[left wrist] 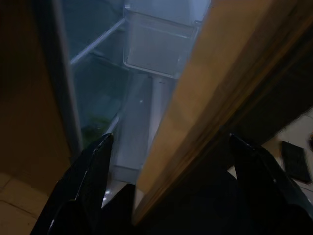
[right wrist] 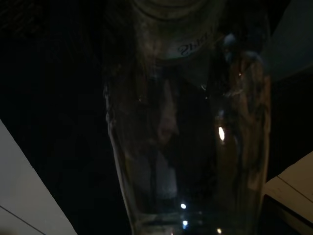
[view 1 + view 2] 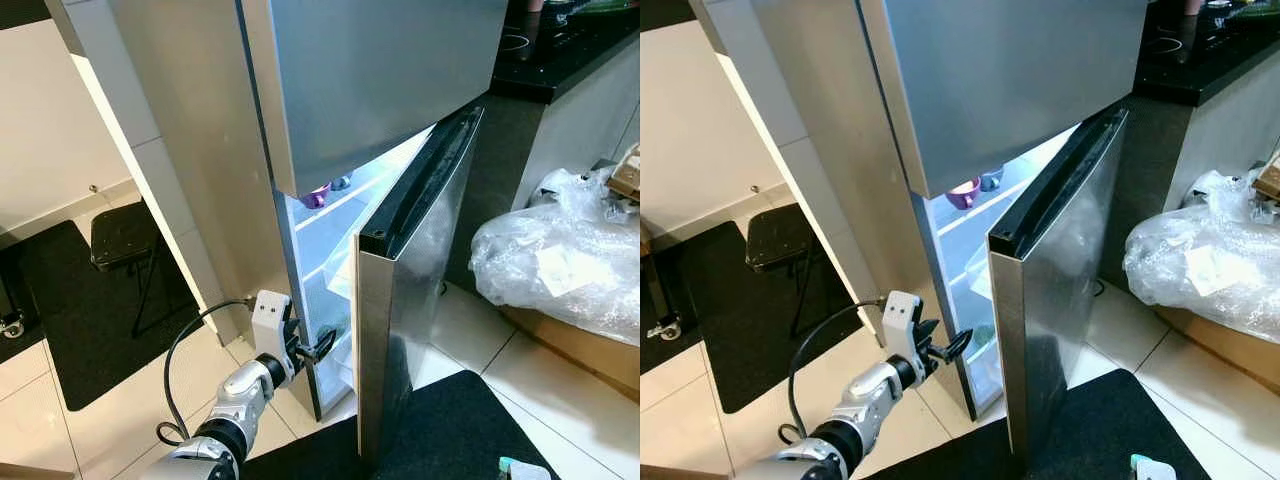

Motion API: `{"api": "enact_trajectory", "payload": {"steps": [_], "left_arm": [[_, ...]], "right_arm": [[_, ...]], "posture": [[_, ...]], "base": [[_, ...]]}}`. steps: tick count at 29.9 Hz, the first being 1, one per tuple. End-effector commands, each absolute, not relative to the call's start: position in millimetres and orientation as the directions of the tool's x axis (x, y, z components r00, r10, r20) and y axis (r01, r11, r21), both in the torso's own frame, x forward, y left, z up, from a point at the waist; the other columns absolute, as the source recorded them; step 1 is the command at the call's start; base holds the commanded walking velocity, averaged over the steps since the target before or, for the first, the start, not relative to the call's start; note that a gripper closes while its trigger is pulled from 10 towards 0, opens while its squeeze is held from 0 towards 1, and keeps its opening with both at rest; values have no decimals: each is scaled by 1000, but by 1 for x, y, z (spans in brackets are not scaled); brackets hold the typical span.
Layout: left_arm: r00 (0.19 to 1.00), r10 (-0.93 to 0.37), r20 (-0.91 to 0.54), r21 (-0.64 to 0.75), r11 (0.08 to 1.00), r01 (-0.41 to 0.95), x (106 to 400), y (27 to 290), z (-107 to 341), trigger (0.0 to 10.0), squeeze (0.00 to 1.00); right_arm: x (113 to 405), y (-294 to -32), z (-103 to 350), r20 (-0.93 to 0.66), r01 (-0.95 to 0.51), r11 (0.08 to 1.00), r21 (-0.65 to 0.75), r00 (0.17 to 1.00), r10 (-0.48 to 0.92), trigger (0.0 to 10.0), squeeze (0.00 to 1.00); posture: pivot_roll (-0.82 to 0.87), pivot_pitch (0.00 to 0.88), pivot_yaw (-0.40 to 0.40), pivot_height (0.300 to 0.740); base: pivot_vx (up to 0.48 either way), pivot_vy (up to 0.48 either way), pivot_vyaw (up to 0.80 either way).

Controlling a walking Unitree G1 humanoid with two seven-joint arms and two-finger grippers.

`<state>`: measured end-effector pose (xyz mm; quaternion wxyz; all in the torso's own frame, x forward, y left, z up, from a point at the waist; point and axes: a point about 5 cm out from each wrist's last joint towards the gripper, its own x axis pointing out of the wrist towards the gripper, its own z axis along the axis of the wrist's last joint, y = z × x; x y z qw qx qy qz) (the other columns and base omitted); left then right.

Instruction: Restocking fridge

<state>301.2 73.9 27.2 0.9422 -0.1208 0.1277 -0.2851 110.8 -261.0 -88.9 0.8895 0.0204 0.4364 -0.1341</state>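
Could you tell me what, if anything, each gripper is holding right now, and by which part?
The left gripper is open with its fingers beside the fridge door edge, not clamped. The right wrist view shows a clear bottle up close, seemingly held; the grip point cannot be told.

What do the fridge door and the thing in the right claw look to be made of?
The silver lower fridge door looks like brushed stainless steel: dull grey sheen, soft reflections. The see-through bottle close before the right wrist camera looks like clear plastic or glass; too dark to tell which.
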Motion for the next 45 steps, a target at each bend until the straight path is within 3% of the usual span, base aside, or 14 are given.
{"api": "enact_trajectory", "payload": {"steps": [1,7,20,30,36,45], "left_arm": [[818,-548,-176,-274,825,494,305,71,30,10000,0],[827,-534,-177,-269,834,481,309,72,34,10000,0],[880,-442,-172,-229,887,401,316,80,38,10000,0],[890,-424,-168,-222,896,385,318,87,39,10000,0],[878,-458,-138,-189,882,431,322,79,48,10000,0],[871,-475,-123,-171,875,453,326,73,55,10000,0]], "right_arm": [[110,-255,-91,-794,246,967,-69,573,-203,10000,0],[115,-254,-91,-800,194,978,-79,573,-178,10000,0],[161,-234,-81,-794,-52,995,-88,607,-38,10000,0],[168,-230,-80,-796,-74,993,-91,604,-28,10000,0],[161,-231,-83,-806,-40,996,-84,590,-44,10000,0],[156,-232,-85,-809,-25,996,-83,585,-53,10000,0]], "posture": [[-148,0,86,740],[-139,0,63,740],[-8,0,-62,740],[8,0,-63,740],[-14,0,-42,740],[-36,0,-22,740]], "base": [[0,0,0],[0,0,0],[0,0,0],[0,0,0],[0,0,-710],[0,0,0]]}}
